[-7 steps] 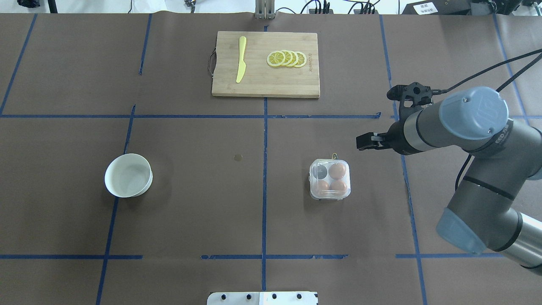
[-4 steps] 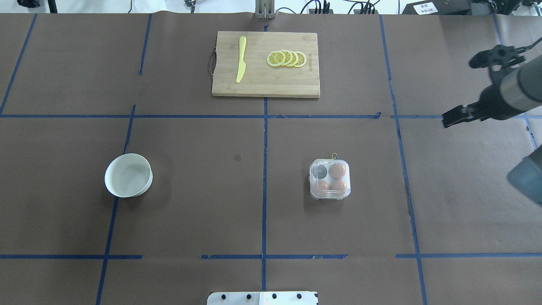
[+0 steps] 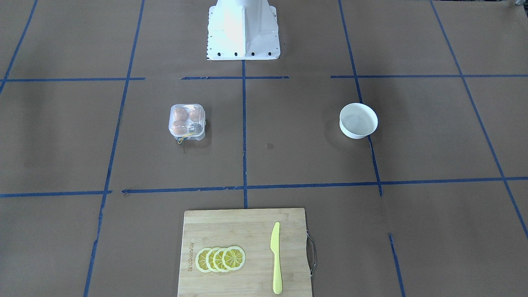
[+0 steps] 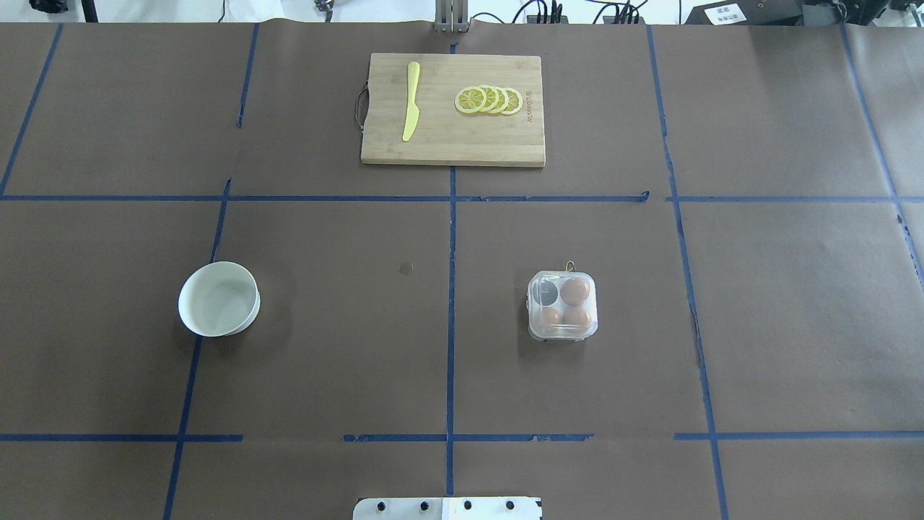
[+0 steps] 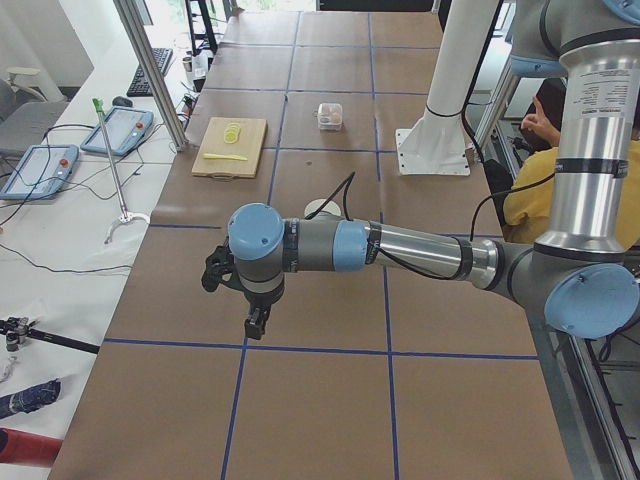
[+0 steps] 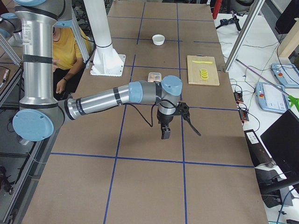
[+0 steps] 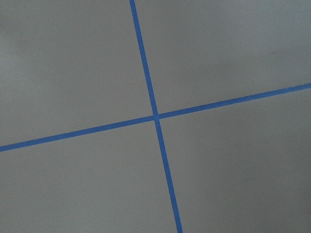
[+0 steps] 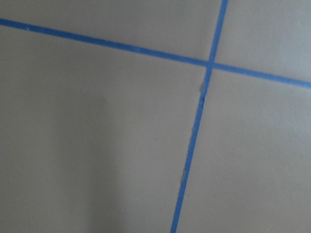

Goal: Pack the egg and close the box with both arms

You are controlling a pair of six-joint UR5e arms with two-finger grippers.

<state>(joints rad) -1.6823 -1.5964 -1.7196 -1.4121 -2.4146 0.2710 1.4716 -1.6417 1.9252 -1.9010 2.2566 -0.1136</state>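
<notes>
The clear box (image 4: 562, 305) stands right of the table's centre, also seen in the front view as the box (image 3: 187, 120). Its lid looks down over the cells. Three brown eggs lie inside, one being the egg (image 4: 575, 290); the fourth cell is dark. Neither arm appears in the overhead or front views. The left gripper (image 5: 255, 325) hangs over bare table far from the box, in the left side view only. The right gripper (image 6: 165, 132) hangs likewise at the opposite end. I cannot tell whether either is open or shut. Both wrist views show only brown paper and blue tape.
A white bowl (image 4: 219, 298) sits on the left half. A wooden cutting board (image 4: 452, 144) at the far edge carries a yellow knife (image 4: 411, 101) and lemon slices (image 4: 489, 100). The white robot base (image 3: 243, 33) stands at the near edge. A person in yellow (image 5: 530, 180) sits beside it.
The right arm has swung away to the right from near the box and has left the overhead view. The box, eggs and bowl have not moved.
</notes>
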